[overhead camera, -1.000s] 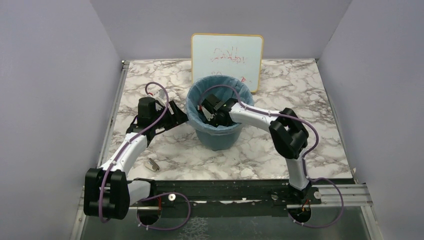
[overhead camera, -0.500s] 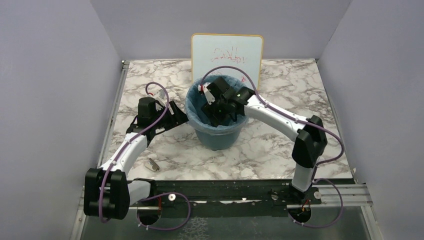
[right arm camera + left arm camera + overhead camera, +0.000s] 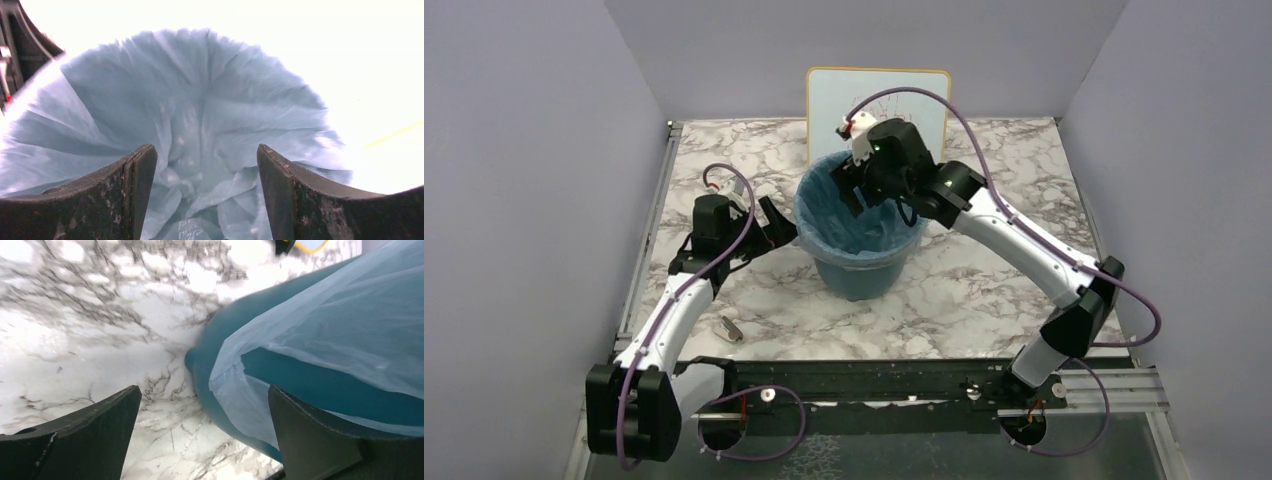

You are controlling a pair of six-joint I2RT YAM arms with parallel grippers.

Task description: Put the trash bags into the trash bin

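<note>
— Both grippers spread wide, holding nothing?
— Yes. Right gripper (image 3: 856, 185) hovering above the far rim of the trash bin (image 3: 860, 272), fingers (image 3: 125, 200) parted over the lining. Left gripper (image 3: 200, 435) just beside the bin's left wall, fingers apart.
— And the trash bag (image 3: 861, 215)?
— Lining the bin inside, edge draped over the rim (image 3: 320, 330). Possibly some print at the bottom, too blurred to read.
— Surroundings?
— Marble table (image 3: 754, 300), whiteboard (image 3: 824, 95) behind.
</note>
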